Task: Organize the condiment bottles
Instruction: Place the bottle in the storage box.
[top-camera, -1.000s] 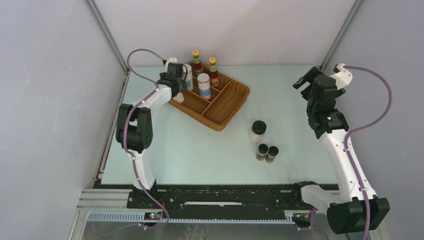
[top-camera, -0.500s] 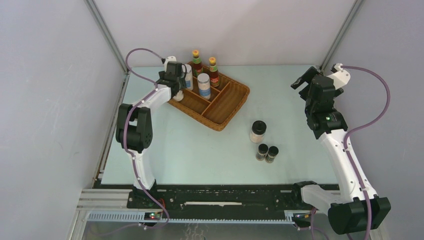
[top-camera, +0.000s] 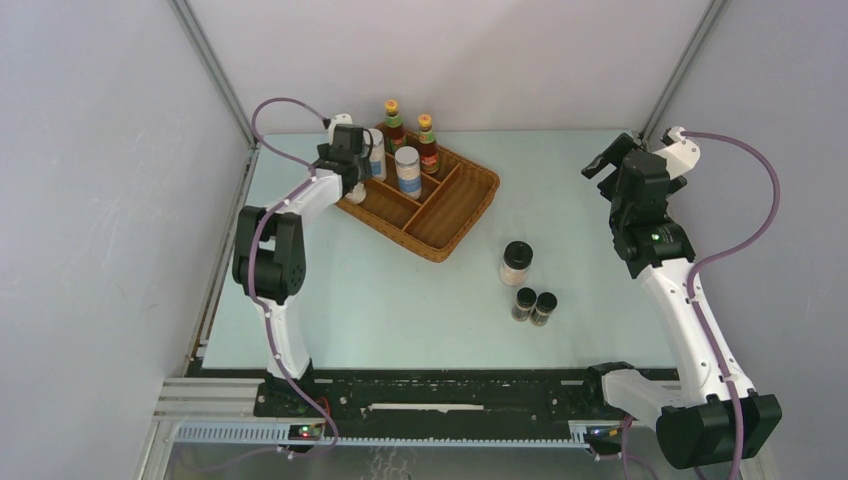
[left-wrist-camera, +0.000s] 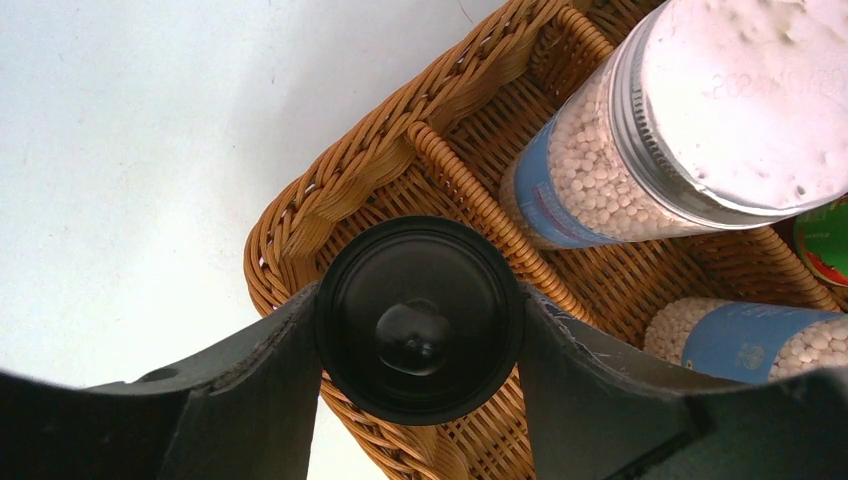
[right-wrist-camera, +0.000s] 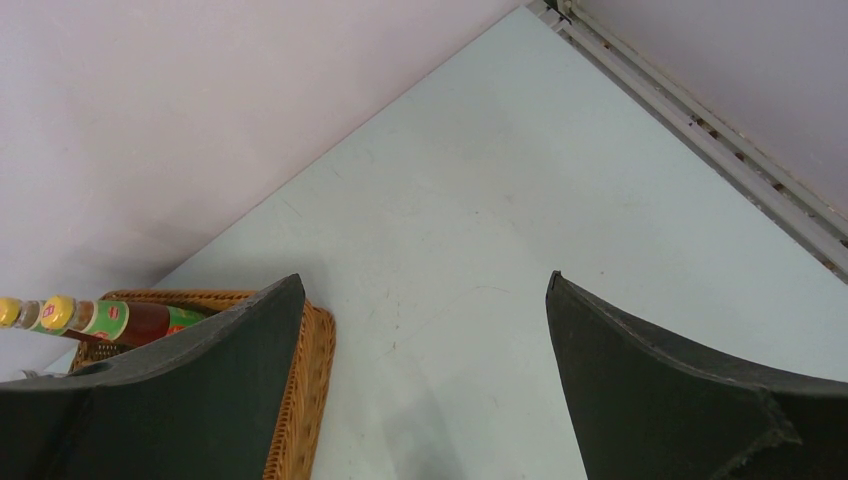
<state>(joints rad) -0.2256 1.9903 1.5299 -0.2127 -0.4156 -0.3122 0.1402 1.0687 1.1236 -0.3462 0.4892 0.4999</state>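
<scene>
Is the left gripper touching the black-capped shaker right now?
Touching. The left wrist view shows the left gripper closed on the black-capped shaker, both fingers flush against its cap.

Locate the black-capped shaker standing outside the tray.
In the top view the shaker stands right of centre, just off the wicker tray's near corner, with the two dark vials right in front of it.

Readable markings, one entry: faint stamped code beginning "202" on the top of the silver-lidded jar (left-wrist-camera: 740, 100), the rest too faint for me; its blue label (left-wrist-camera: 540, 195) illegible.
</scene>
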